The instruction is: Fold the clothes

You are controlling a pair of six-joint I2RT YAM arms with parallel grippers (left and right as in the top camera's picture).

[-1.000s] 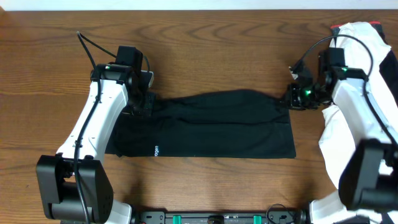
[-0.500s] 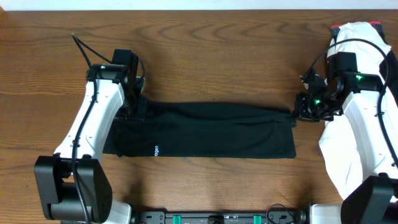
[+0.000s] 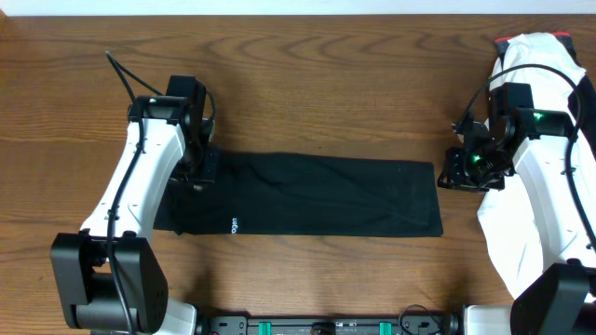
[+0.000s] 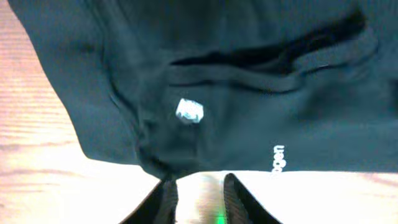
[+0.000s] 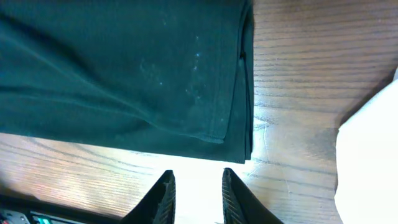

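Observation:
The black T-shirt [image 3: 307, 195] lies flat on the wooden table as a long folded strip, with small white lettering [image 3: 234, 224] near its front edge. My left gripper [image 3: 201, 175] is at the strip's back left corner. In the left wrist view the fingers [image 4: 199, 183] are open, the shirt's edge [image 4: 249, 93] lies just past their tips, and the white neck tag [image 4: 189, 111] shows. My right gripper [image 3: 456, 177] is just off the strip's right end. In the right wrist view it [image 5: 196, 177] is open and empty over bare wood, short of the shirt's hem [image 5: 155, 74].
A white garment [image 3: 535, 56] is heaped along the table's right side under my right arm, and it also shows in the right wrist view [image 5: 373, 143]. Bare wooden table [image 3: 326, 84] lies behind the shirt.
Both grippers drew the shirt's raised back edge outward and down. The fabric now lies flat and straight, and both grippers have let go, the right one backing off the right end.

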